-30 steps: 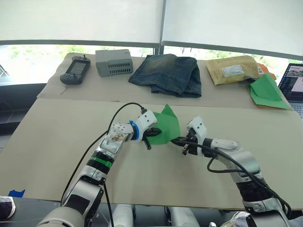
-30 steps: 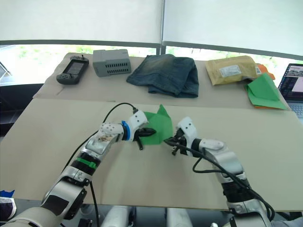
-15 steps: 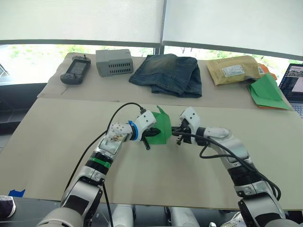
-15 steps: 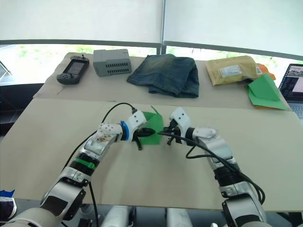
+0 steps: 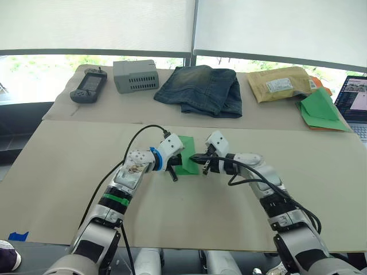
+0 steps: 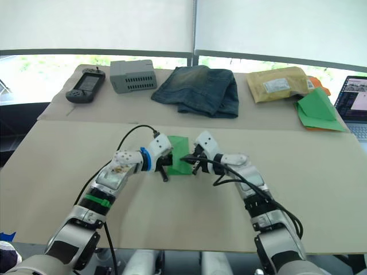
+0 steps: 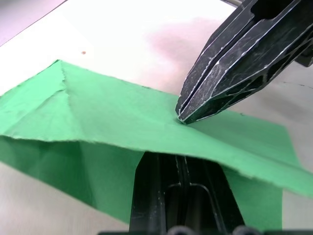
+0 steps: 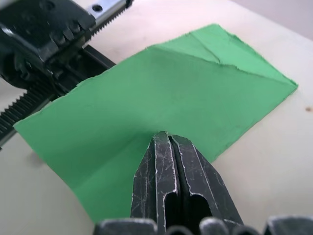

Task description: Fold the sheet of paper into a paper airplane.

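The sheet of paper is bright green and folded over into a narrow rectangle near the middle of the beige table. My left gripper is at its left edge, fingers shut together, with their tips hidden under the upper layer. From the other side my right gripper comes in shut, its fingertips pressing down on the top layer. In the right wrist view the same shut fingers rest on the paper. The paper airplane is not made yet.
Along the far side lie a handheld console, a grey box, folded jeans, a padded envelope and a green paper heap with an orange sheet. A laptop sits at the right edge.
My right gripper has swung left toward the left gripper, pushing the raised flap over. The paper went from standing tilted to lying nearly flat and narrower. The left gripper barely moved.
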Robot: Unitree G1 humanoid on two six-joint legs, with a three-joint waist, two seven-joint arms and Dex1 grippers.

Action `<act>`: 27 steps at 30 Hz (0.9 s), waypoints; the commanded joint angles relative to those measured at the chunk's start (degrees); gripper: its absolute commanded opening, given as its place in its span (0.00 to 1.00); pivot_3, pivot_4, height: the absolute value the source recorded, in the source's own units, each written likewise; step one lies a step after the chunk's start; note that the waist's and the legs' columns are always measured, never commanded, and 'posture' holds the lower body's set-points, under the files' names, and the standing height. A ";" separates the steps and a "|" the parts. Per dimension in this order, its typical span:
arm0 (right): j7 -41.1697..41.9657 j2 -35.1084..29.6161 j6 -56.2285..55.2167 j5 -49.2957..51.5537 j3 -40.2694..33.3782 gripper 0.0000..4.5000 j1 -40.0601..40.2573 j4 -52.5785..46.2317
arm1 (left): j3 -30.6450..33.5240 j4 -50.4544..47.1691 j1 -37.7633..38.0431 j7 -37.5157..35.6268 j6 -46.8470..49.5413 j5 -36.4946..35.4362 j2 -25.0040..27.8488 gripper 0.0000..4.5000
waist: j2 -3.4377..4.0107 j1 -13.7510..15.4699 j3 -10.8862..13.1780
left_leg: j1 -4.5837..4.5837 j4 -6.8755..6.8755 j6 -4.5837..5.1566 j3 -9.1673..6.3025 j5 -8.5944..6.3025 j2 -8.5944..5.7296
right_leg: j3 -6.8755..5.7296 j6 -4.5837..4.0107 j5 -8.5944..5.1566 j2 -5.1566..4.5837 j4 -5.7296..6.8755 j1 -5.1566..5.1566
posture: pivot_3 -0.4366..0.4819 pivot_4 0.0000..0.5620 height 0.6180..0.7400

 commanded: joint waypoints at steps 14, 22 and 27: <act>-0.27 0.45 2.50 -2.88 2.57 0.01 0.95 2.08 | 12.60 -19.91 2.16 -0.89 14.77 -12.01 8.43 0.00 | 0.01 -0.97 0.00 | 0.08 -0.05 -0.01 -0.07 0.00 0.04 | -0.02 0.00 0.00 -0.01 0.01 0.05 | 0.48 0.27 1.00; -1.53 0.17 4.29 -2.73 2.29 0.01 1.99 -0.98 | 7.27 -15.89 3.20 0.73 11.30 -10.53 4.19 0.00 | 0.04 -1.03 -0.02 | 0.19 -0.07 -0.01 -0.04 -0.01 0.02 | -0.01 -0.01 -0.01 0.00 0.01 0.13 | 0.48 0.27 1.00; -2.69 -1.25 6.68 -2.08 0.91 0.01 3.48 -5.36 | 4.57 -9.55 3.07 2.18 8.00 -8.42 1.96 0.00 | 0.04 -0.92 -0.02 | 0.15 -0.07 -0.01 -0.04 -0.01 0.00 | -0.01 0.00 -0.01 -0.01 0.00 0.10 | 0.48 0.27 1.00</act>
